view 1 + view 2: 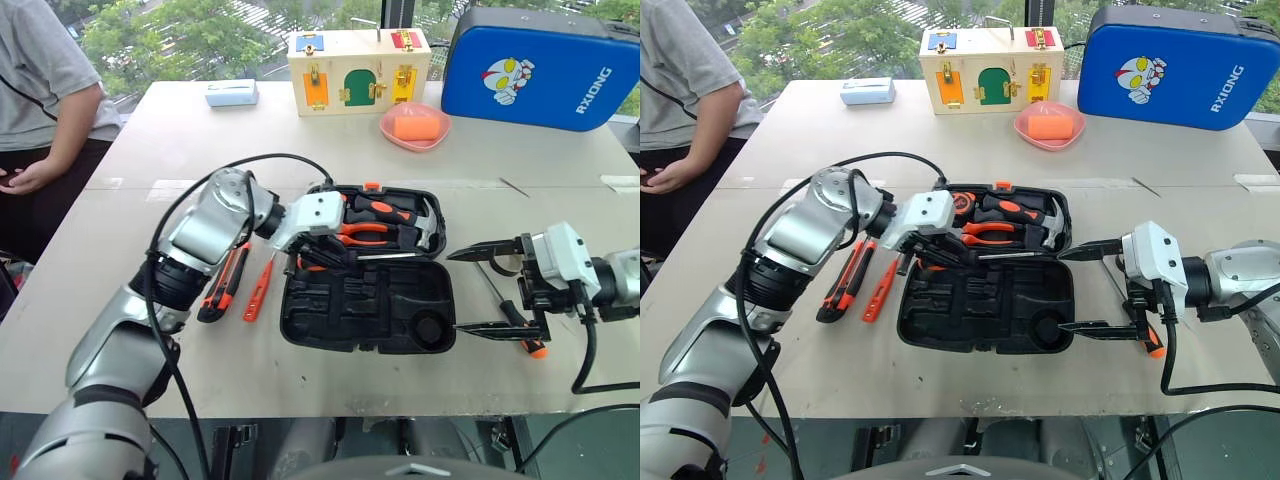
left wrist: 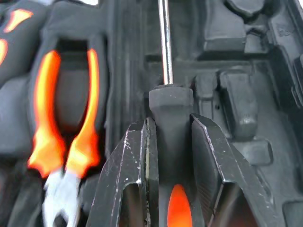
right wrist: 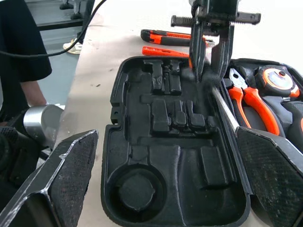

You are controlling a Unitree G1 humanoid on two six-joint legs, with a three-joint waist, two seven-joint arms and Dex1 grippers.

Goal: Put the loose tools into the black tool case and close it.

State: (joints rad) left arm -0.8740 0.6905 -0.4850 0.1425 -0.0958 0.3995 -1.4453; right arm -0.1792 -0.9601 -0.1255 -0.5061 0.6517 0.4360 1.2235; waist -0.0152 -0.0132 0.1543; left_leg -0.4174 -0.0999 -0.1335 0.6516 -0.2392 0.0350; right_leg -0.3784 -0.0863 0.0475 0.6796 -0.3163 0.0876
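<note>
While the black tool case lies open mid-worktop, your left gripper has its fingers clamped on one screwdriver over it; right gripper waits wide at 3 o'clock. Utility knife, tester screwdriver at 9 o'clock still loose.

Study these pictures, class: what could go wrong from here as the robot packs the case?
1. The left gripper holds a screwdriver by its handle over the open black tool case; its shaft might catch the pliers or miss its recess.
2. The open right gripper hovers at the case's edge above another screwdriver and could knock either.
</note>
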